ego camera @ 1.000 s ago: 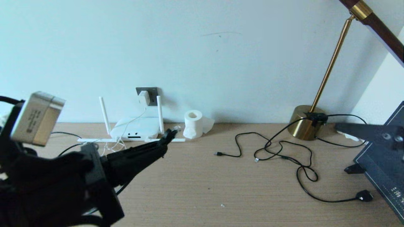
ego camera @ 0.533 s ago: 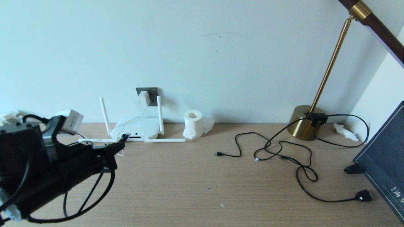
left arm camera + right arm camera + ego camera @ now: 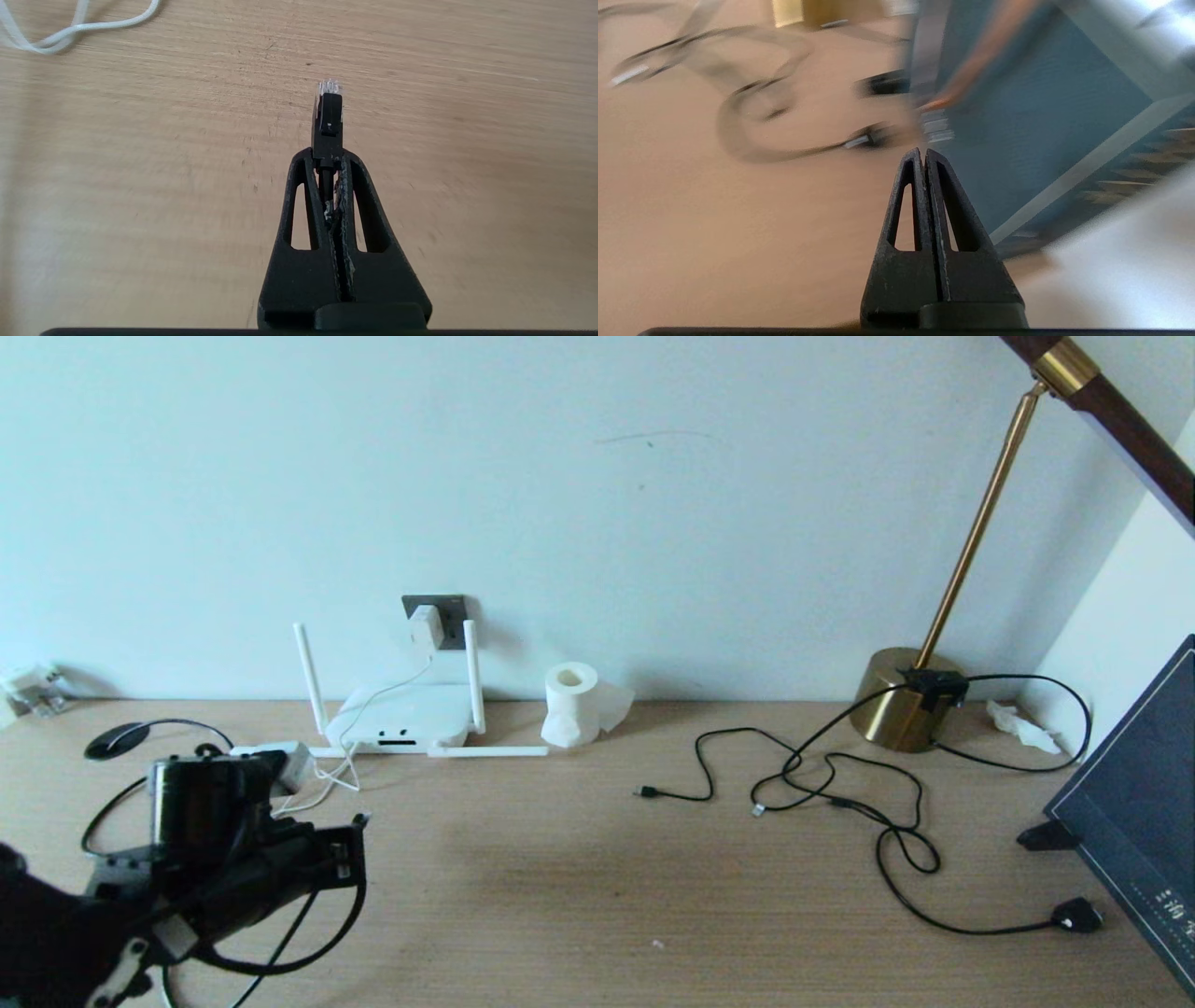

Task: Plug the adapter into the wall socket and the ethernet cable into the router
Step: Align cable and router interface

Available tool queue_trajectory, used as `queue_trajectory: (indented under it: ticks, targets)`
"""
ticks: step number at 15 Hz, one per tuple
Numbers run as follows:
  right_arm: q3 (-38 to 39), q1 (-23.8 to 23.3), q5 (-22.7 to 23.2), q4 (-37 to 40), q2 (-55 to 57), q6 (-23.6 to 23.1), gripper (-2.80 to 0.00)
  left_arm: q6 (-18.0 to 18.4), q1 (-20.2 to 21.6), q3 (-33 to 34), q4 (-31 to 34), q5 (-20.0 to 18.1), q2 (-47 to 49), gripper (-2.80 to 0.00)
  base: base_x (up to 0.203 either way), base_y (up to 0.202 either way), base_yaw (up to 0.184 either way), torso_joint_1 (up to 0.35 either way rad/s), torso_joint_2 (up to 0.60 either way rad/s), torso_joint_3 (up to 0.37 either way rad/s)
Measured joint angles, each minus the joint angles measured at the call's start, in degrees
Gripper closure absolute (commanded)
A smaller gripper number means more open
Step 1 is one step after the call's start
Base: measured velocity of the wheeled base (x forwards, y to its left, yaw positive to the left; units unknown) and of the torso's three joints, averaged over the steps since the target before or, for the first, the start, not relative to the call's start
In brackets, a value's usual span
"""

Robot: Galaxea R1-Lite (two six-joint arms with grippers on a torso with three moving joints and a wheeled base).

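a pale, plain wall [image 3: 653,504] rises behind a light wood-grain desk [image 3: 607,887], meeting it along a straight seam. at the desk's right rear stands a brass lamp [image 3: 906,709] — round base, slim gold stem slanting up to a dark brown arm at the top corner. a white side wall [image 3: 1120,607] closes in on the right — a dark blue board [image 3: 1134,812] leans before it. soft, even light, faint shadows.
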Motion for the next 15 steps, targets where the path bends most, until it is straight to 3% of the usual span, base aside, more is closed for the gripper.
queue_trajectory:
  ticks: [2, 5, 7, 10, 12, 15]
  targets:
    - [5.3, -0.3, 6.9, 0.0, -5.2, -2.6, 0.00, 0.0, 0.2, -0.6, -4.3, 0.0, 4.0, 0.00, 0.000, 0.000, 0.000, 0.000, 0.00, 0.000]
    - [12.4, -0.4, 12.3, -3.1, -11.1, -6.8, 0.00, 0.7, 0.3, -0.6, -12.4, 0.0, 9.2, 0.00, 0.000, 0.000, 0.000, 0.000, 0.00, 0.000]
    - [14.4, -0.4, 13.8, -3.5, -12.7, -7.0, 0.00, 0.9, 0.3, -0.4, -13.0, 0.0, 11.2, 0.00, 0.000, 0.000, 0.000, 0.000, 0.00, 0.000]
    - [16.4, -0.4, 21.3, -3.5, -12.9, -5.2, 0.00, 0.8, 0.3, -0.8, -13.2, -0.3, 12.9, 0.00, 0.000, 0.000, 0.000, 0.000, 0.00, 0.000]
    - [16.8, -0.4, 20.8, -3.9, -13.0, -3.6, 0.00, 0.7, 0.3, -1.3, -13.6, -0.4, 13.3, 0.00, 0.000, 0.000, 0.000, 0.000, 0.00, 0.000]
    - [17.0, -0.4, 16.3, -4.1, -13.6, 1.7, 0.00, 0.7, 0.1, -1.9, -14.0, -1.6, 13.2, 0.00, 0.000, 0.000, 0.000, 0.000, 0.00, 0.000]
